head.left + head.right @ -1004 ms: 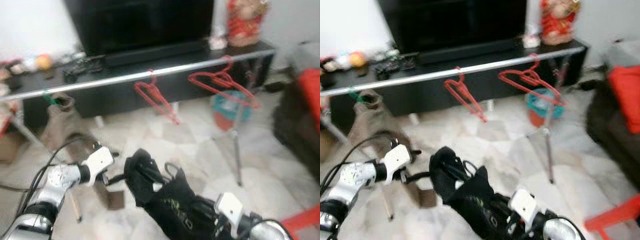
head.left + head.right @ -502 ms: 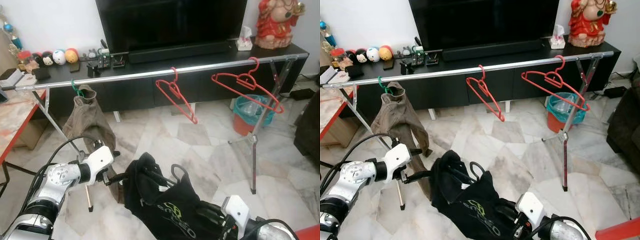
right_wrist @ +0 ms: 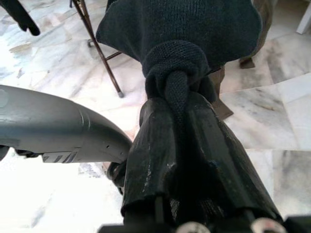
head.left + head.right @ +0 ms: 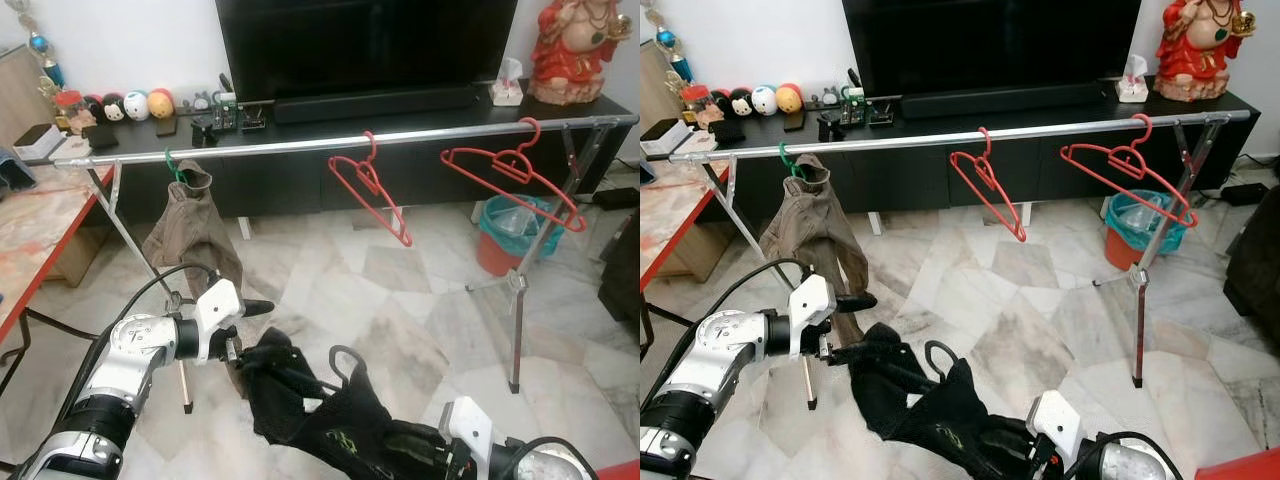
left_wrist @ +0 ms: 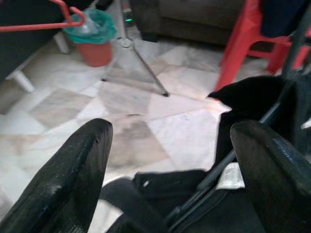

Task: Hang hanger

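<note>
Right end effector (image 3: pixel 194 145): pinches the black garment (image 4: pixel 930 405), low before the robot.
Left end effector (image 5: pixel 170 165): spread, beside the garment's hanger (image 4: pixel 937 352).
Rail (image 4: pixel 960 137): carries two red hangers (image 4: pixel 990 185) and brown trousers (image 4: pixel 815 225).
Progress: hanger unhung; lifting and hooking remain.

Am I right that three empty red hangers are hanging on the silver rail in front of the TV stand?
Not quite: two empty red hangers hang on the silver rail, not three, as the left eye view shows. A green hanger holds a brown garment.
</note>
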`<state>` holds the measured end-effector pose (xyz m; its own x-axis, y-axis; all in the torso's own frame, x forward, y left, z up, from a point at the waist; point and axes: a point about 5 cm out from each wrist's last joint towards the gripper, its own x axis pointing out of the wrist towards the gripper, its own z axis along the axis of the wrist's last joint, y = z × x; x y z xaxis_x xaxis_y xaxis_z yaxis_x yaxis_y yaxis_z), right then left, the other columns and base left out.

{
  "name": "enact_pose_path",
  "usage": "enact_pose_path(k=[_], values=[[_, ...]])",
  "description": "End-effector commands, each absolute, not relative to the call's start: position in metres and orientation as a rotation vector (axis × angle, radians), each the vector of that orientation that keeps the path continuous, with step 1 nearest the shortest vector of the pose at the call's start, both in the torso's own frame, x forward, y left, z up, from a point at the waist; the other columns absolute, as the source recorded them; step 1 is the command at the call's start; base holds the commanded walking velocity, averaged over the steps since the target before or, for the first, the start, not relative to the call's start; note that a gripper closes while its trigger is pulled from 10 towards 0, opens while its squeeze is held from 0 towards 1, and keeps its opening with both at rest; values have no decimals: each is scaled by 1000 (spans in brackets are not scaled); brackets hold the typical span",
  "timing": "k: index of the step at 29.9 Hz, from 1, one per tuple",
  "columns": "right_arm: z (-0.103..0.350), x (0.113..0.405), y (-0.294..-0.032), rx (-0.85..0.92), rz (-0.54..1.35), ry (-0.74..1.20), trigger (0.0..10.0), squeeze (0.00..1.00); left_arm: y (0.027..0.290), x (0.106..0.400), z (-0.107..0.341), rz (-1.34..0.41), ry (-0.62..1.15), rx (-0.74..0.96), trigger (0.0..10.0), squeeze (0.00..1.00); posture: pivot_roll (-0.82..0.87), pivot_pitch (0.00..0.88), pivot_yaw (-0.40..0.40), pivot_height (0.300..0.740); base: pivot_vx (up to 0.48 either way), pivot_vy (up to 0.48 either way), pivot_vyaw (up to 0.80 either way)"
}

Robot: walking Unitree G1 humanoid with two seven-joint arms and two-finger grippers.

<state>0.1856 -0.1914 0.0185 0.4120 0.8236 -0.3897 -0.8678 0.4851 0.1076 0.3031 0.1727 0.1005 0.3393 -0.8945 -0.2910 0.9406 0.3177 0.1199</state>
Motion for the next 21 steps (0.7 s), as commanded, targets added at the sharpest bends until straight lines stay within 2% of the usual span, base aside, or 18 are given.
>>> enact_pose_path(k=[1, 8, 21], values=[[29, 192, -186, -107, 1096, 359, 10000, 0, 170, 297, 101, -1285, 230, 250, 10000, 0, -38, 43, 103, 740, 0, 0, 0], [34, 197, -182, -112, 1115, 341, 10000, 0, 171, 278, 89, -1414, 364, 233, 10000, 0, -33, 48, 105, 740, 0, 0, 0], [37, 204, -166, -113, 1175, 324, 10000, 0, 152, 283, 95, -1420, 344, 168, 10000, 0, -30, 44, 107, 740, 0, 0, 0]])
